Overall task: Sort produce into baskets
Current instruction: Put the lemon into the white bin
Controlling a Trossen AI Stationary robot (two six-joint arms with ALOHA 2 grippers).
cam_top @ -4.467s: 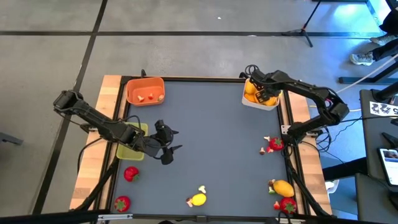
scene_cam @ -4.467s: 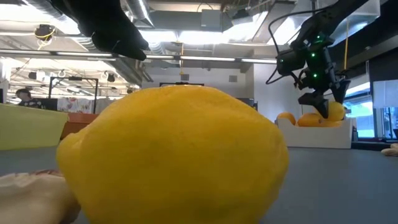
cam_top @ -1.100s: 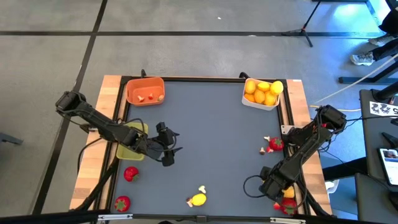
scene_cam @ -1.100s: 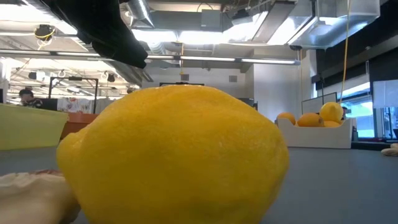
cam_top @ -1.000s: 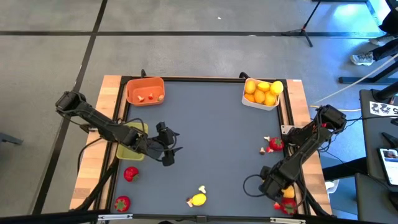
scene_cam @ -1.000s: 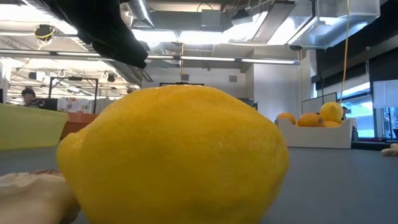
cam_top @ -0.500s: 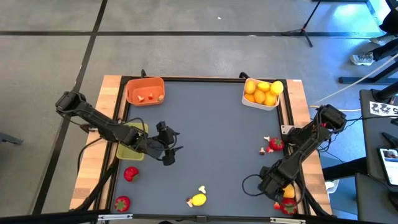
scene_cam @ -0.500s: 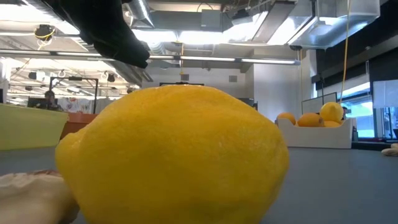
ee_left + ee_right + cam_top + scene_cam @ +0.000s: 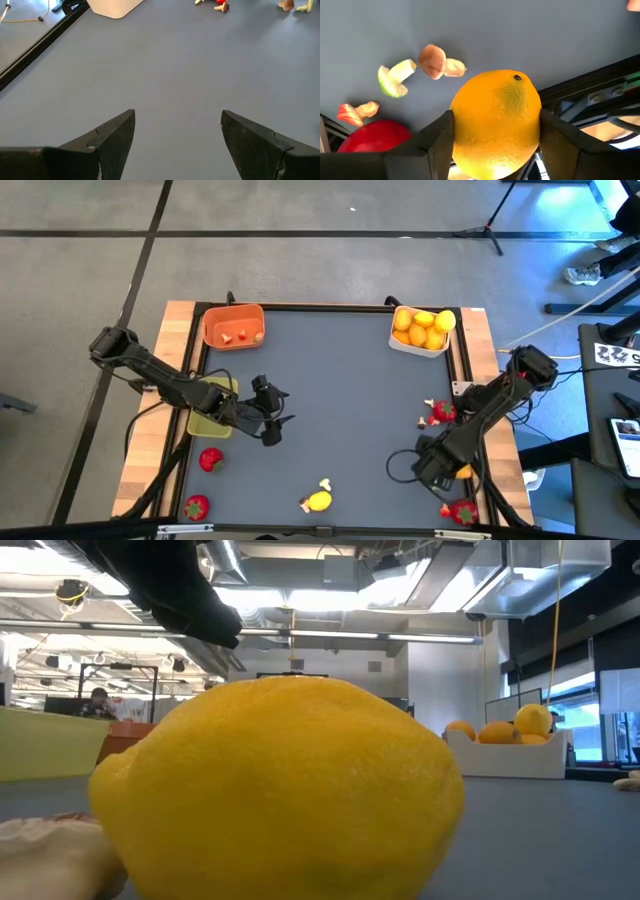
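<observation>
Near the table's front right corner — right gripper (image 9: 495,145): its two dark fingers (image 9: 437,140) are clamped on the sides of an orange citrus fruit (image 9: 496,122), which sits deep between them; the high view shows the gripper (image 9: 440,465) over the mat just inside the right edge.
Around the grip: a red strawberry-like piece (image 9: 372,137), a pale mushroom-like bit (image 9: 437,61), a small green-and-white bit (image 9: 394,79) and a pale-and-red scrap (image 9: 352,112) lie on the grey mat close to the fruit, apart from it.
Target bin: the white basket (image 9: 420,345) stands at the back right corner, already holding several yellow and orange fruits (image 9: 420,327), well apart from the gripper along the right edge.
Doing the step well: probably lift straight up first so the fingers clear the small bits, keep the squeeze steady since a round fruit can roll out, then carry along the right edge and release low over a free spot among the fruits.
Left gripper (image 9: 177,145): fingers apart and holding nothing, hovering over bare mat near the left edge (image 9: 265,420), beside the yellow-green basket (image 9: 212,418).
Other bins: the orange basket (image 9: 233,325) is at the back left corner with a few tiny bits inside.
Left to sort: a lemon (image 9: 318,501) at the front edge, strawberries (image 9: 210,459) at front left, a red piece (image 9: 443,412) by the right edge.
</observation>
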